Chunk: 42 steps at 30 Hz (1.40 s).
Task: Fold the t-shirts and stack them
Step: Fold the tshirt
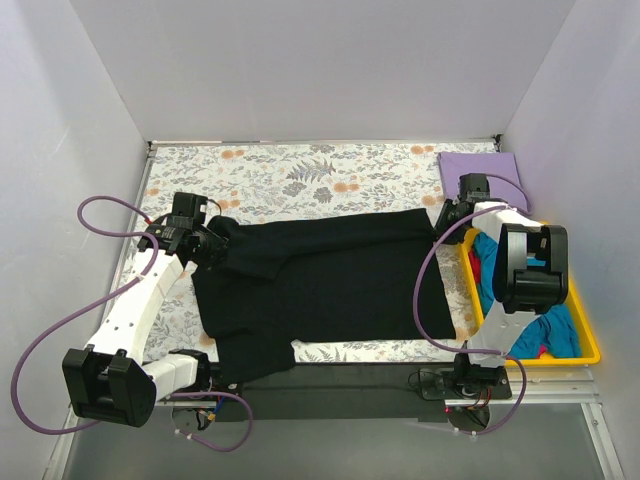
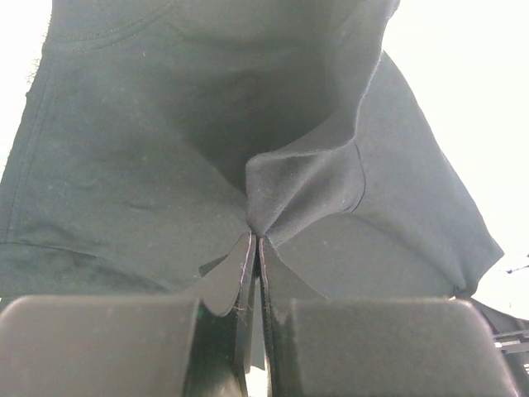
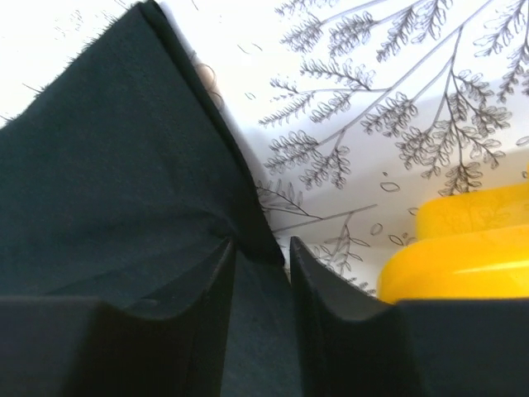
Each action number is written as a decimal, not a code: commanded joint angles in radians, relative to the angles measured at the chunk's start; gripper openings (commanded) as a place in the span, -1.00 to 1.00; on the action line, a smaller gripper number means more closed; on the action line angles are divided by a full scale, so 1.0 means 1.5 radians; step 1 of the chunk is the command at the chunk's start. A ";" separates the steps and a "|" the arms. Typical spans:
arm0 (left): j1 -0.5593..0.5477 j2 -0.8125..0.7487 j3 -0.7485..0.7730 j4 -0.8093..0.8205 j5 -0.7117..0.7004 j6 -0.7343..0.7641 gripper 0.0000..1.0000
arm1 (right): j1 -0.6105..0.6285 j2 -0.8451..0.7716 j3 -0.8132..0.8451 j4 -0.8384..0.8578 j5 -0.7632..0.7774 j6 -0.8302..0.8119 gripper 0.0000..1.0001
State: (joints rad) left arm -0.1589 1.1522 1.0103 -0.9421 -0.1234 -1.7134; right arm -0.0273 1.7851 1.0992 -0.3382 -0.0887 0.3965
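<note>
Holding the black t-shirt [image 1: 320,285] at the left end only: we had it spread across the middle of the top view on the floral cloth [image 1: 300,175]. Left gripper [image 2: 254,241] was pinched tight on a bunched fold of that shirt, centre left. Right gripper [image 3: 259,248] sat at a narrow gap with the shirt's edge not yet clamped between its fingers, centre right, near the yellow tray [image 1: 580,358]. Lavender t-shirt [image 1: 478,166] lay folded flat at upper right. Teal t-shirt [image 1: 562,335] and a scrap of pink t-shirt [image 1: 543,352] sat crumpled in the tray, lower right
</note>
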 commanded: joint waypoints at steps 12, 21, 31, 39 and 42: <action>0.004 -0.010 0.036 -0.026 -0.033 0.007 -1.00 | -0.011 -0.053 0.012 -0.015 -0.012 0.008 -0.97; 0.004 -0.011 0.038 -0.040 -0.052 0.007 -1.00 | -0.010 -0.031 0.011 -0.047 -0.041 -0.006 -0.97; 0.004 -0.013 0.008 -0.039 -0.065 0.008 -1.00 | -0.010 -0.034 -0.008 -0.060 -0.035 -0.020 -0.72; 0.004 -0.010 0.007 -0.032 -0.056 0.013 -1.00 | -0.010 -0.061 -0.006 -0.077 -0.027 -0.036 -0.85; 0.004 -0.005 0.042 -0.042 -0.056 0.017 -1.00 | -0.010 -0.060 0.000 -0.081 -0.033 -0.038 -0.89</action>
State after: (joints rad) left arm -0.1589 1.1522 1.0103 -0.9874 -0.1940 -1.6993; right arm -0.0391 1.7382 1.0889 -0.4347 -0.1341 0.3565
